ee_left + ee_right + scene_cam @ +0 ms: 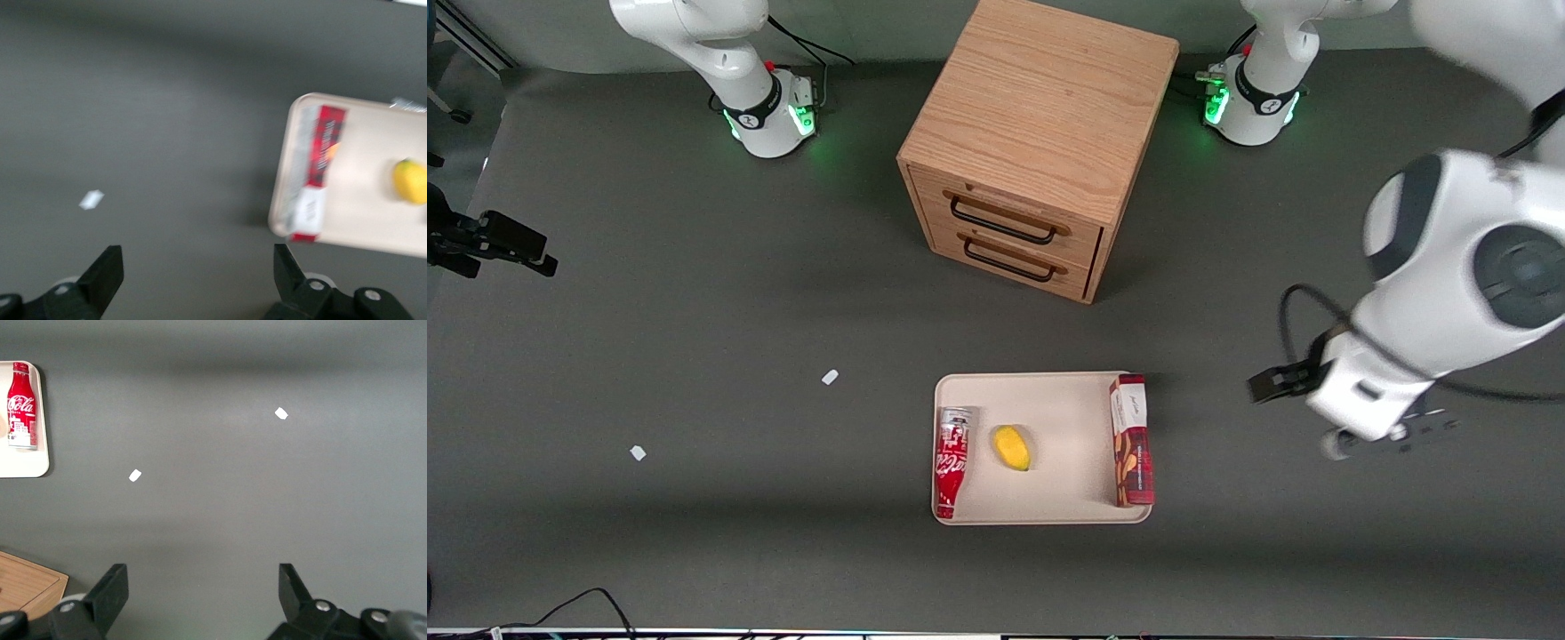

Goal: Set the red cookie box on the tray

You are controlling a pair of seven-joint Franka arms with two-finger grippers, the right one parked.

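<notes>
- The red cookie box (1131, 441) is seen lying flat on the tray (1049, 400), tucked right along the rim at the working arm's end, with its white end panel pointed toward the wooden drawer cabinet (1032, 142). So the placing part looks pretty much done, judging from how it sits.
- It's probably parked at that edge because it's the side nearest the working arm, and the rest of the tray is already taken: a red soda bottle (951, 460) is laid along the rim at the parked arm's end, and a small yellow fruit (1012, 447) sits between the two, apart from both.
- In the wrist view the box (316, 170) is shown hugging the tray rim (283, 173), nothing overhanging as far as can be told.
- The gripper (1383, 436) is held off the tray, out over bare table toward the working arm's end, well apart from the box. Its fingers (103, 273) are spread wide and nothing is gripped between them.
- A couple of white scraps (830, 377) are scattered on the table toward the parked arm's end; they don't seem to matter here.
</notes>
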